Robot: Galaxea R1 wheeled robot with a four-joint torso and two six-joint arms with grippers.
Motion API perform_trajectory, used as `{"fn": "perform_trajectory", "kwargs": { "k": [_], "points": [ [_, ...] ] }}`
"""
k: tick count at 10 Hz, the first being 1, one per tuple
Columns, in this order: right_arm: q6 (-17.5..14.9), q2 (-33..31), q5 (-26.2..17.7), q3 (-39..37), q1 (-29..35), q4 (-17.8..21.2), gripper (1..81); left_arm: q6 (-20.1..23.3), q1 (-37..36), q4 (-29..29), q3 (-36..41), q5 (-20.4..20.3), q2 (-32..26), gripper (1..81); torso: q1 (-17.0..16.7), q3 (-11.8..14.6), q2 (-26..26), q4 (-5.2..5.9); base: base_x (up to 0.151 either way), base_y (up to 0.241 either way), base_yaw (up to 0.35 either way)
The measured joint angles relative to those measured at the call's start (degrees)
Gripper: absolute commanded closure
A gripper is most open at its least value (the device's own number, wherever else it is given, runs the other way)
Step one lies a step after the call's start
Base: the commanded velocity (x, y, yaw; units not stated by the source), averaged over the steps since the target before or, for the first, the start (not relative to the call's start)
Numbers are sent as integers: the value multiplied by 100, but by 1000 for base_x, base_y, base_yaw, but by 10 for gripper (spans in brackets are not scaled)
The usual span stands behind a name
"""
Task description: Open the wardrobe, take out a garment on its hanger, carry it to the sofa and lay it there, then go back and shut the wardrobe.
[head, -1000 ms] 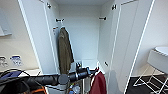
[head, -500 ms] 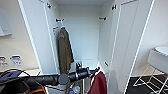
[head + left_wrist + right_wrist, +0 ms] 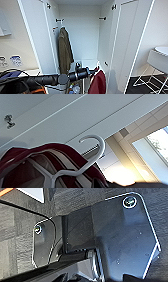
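Note:
The white wardrobe (image 3: 82, 37) stands open straight ahead, both doors swung wide. My left arm reaches in from the left, and my left gripper (image 3: 93, 72) is low in front of the opening. The maroon garment (image 3: 98, 82) hangs from it, clear of the rail. In the left wrist view the white hanger (image 3: 98, 150) shows close up, its curved hook free in the air above the garment's maroon collar (image 3: 62, 147). The sofa is out of view. The right wrist view looks down at dark floor.
An olive-brown coat (image 3: 64, 51) hangs at the left inside the wardrobe. The open right door (image 3: 127, 42) juts toward me. A white chair on thin wire legs (image 3: 157, 60) stands at the right on dark floor (image 3: 147, 86).

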Motion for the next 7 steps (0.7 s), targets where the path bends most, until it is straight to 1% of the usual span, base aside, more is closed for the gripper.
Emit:
{"fn": "perform_trajectory", "kwargs": {
  "k": [7],
  "points": [
    [-2,0,63,-11,-17,4,10,-17,2,11,4,111,-23,811,0,0,-2,0,0,0,-129]
  ]
}}
